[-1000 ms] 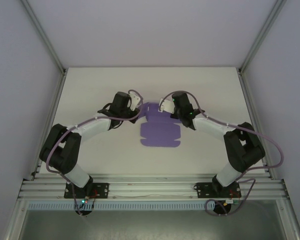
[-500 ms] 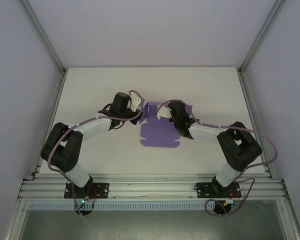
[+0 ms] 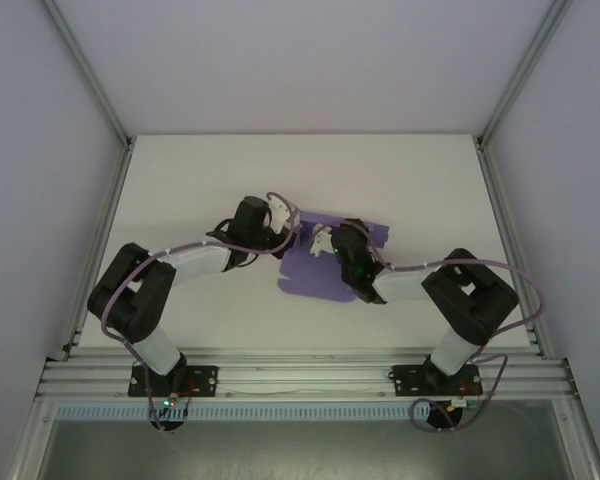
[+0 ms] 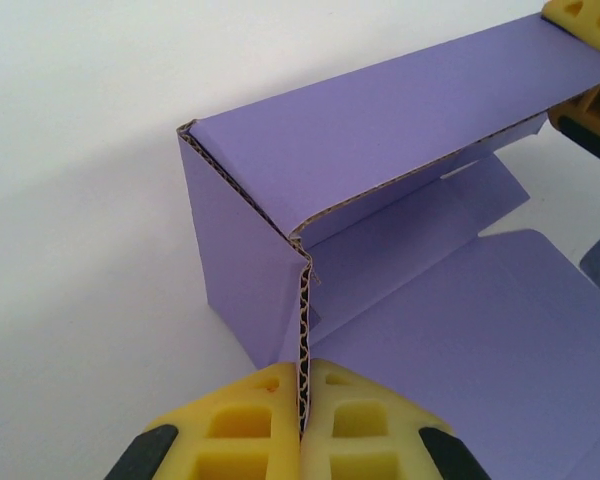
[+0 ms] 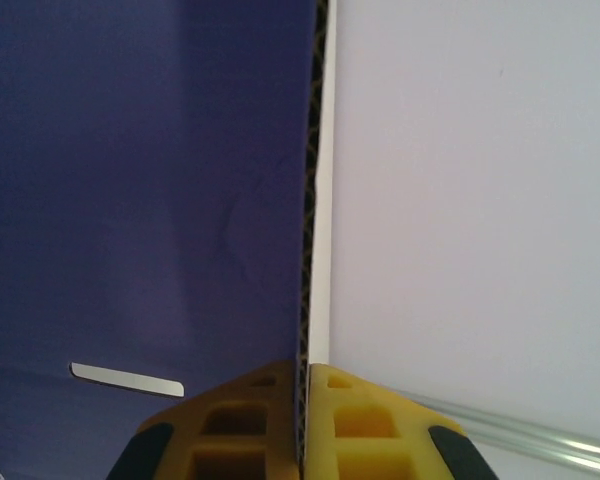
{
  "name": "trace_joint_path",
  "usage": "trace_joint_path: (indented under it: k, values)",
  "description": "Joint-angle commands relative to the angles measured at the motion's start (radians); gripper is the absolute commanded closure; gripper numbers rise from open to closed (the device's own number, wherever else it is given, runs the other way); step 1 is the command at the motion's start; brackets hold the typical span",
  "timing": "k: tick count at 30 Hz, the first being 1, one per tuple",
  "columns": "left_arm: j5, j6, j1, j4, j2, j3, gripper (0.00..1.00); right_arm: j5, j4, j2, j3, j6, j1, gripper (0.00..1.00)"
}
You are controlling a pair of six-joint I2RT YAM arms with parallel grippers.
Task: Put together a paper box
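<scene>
The paper box (image 3: 320,275) is a purple die-cut card lying mid-table, partly folded up. My left gripper (image 3: 285,220) is shut on the left end of its far part. In the left wrist view the yellow pads (image 4: 250,425) pinch a corrugated edge of the paper box (image 4: 380,130), where a long panel lies roughly level with a side flap bent down. My right gripper (image 3: 324,241) is shut on the card over the sheet's middle. In the right wrist view, its pads (image 5: 365,420) clamp the edge of the paper box (image 5: 150,200), a panel held roughly level with a narrow slot (image 5: 125,380).
The white table (image 3: 180,180) is walled by grey panels and aluminium posts (image 3: 510,90). A metal rail (image 3: 300,375) carrying both arm bases runs along the near edge. The right gripper's yellow fingers (image 4: 590,25) reach the raised panel's far end.
My right arm has moved slightly nearer, carrying its part of the card over the sheet's middle. My left gripper has shifted slightly right. Both stay shut on the card.
</scene>
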Motion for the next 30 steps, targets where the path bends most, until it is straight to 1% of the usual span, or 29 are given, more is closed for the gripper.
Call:
trace_joint_path:
  k: [1,4,8,11,15,17,18,19,20,23,25,26,28,29,30]
  values:
    - [0.016,-0.056,-0.025,0.024,0.044,-0.045,1.0,0.025,-0.003,-0.008,-0.033,-0.013,0.042,1.0]
    - [-0.001,-0.085,-0.025,0.066,0.053,-0.061,1.0,0.023,0.0,-0.019,-0.053,0.002,0.053,1.0]
    - [0.016,-0.109,-0.028,0.113,0.095,-0.048,1.0,0.002,-0.037,-0.028,-0.062,0.045,0.064,1.0]
    - [0.016,-0.117,-0.028,0.15,0.123,-0.047,1.0,-0.002,-0.039,-0.035,-0.078,0.042,0.067,1.0]
    - [-0.042,-0.114,-0.028,0.192,0.144,-0.059,1.0,-0.012,-0.04,-0.052,-0.094,0.049,0.067,1.0]
    - [-0.044,-0.115,-0.027,0.17,0.122,-0.059,0.98,-0.002,-0.043,-0.055,-0.099,0.052,0.067,1.0]
    - [-0.042,-0.118,-0.031,0.174,0.102,-0.071,0.92,0.007,-0.037,-0.055,-0.103,0.051,0.068,1.0]
    - [-0.052,-0.119,-0.027,0.187,0.069,-0.091,0.8,0.014,-0.032,-0.059,-0.105,0.044,0.067,1.0]
    - [-0.068,-0.111,-0.026,0.196,0.025,-0.115,0.73,0.019,-0.023,-0.061,-0.111,0.036,0.066,1.0]
    - [-0.173,-0.073,-0.024,0.146,-0.094,-0.138,0.61,0.015,-0.019,-0.076,-0.115,0.032,0.064,1.0]
    - [-0.221,-0.071,-0.017,0.105,-0.152,-0.132,0.6,0.012,-0.014,-0.076,-0.114,0.022,0.061,1.0]
    - [-0.22,-0.071,-0.015,0.083,-0.182,-0.127,0.58,0.013,-0.007,-0.071,-0.114,0.012,0.057,1.0]
    - [-0.219,-0.073,-0.013,0.043,-0.236,-0.12,0.43,0.016,0.025,-0.058,-0.115,-0.018,0.053,1.0]
    - [-0.222,-0.069,-0.011,0.025,-0.268,-0.124,0.41,0.017,0.047,-0.051,-0.114,-0.033,0.052,1.0]
    - [-0.237,-0.074,-0.008,0.014,-0.299,-0.13,0.37,0.015,0.063,-0.048,-0.114,-0.046,0.049,1.0]
